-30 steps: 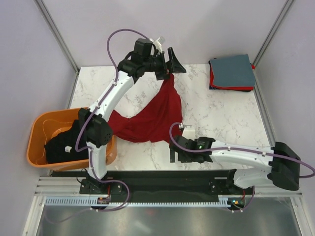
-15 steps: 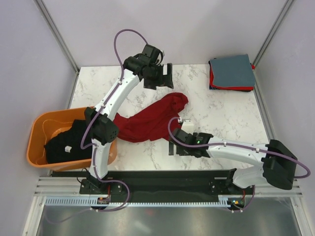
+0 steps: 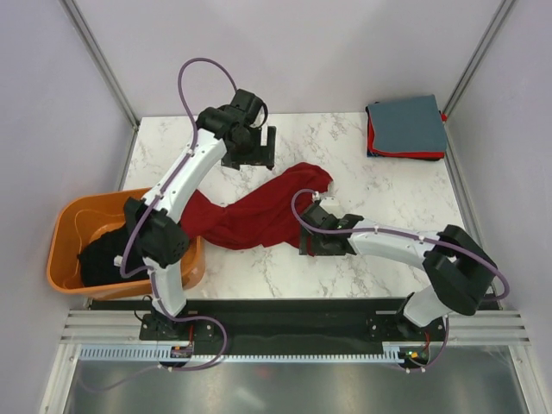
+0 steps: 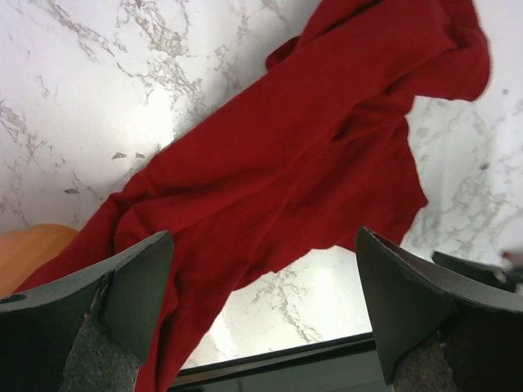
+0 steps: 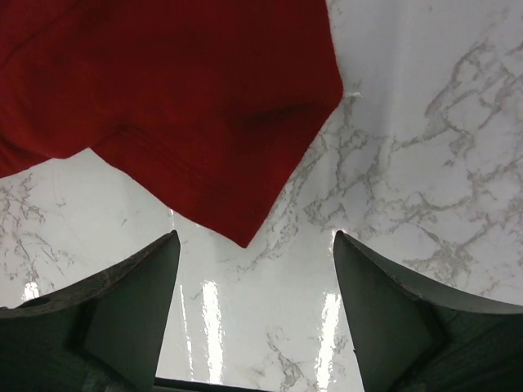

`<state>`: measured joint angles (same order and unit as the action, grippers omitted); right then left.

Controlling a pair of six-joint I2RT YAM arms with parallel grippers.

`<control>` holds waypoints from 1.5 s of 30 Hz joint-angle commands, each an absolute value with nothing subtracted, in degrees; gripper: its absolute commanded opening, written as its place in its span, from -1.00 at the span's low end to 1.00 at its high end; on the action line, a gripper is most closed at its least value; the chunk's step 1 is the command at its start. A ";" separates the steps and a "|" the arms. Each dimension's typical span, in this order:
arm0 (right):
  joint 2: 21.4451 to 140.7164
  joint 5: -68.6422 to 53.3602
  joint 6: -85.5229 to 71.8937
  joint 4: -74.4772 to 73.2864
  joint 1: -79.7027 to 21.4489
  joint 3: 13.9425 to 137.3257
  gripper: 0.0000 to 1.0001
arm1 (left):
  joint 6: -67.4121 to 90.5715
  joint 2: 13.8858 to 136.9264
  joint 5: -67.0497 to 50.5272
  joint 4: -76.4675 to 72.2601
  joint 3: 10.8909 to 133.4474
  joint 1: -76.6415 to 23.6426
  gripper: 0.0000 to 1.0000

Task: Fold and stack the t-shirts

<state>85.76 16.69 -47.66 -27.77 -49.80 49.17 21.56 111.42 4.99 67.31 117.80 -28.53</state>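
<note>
The left gripper [image 4: 263, 245] and right gripper [image 5: 255, 241] are hanging open above the limp, light dark red t-shirt [image 3: 259, 211], its pointed corner, seemingly hem, inviting a pinch.

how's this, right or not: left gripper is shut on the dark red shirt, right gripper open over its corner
No. The left wrist view shows the left gripper open, with the dark red shirt lying free below it. The right gripper is open over its corner.
</note>
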 commanded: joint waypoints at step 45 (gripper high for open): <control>71.63 48.59 -35.16 -73.47 -33.66 122.43 -1.00 | 31.20 61.96 -3.07 62.40 87.37 -30.31 0.89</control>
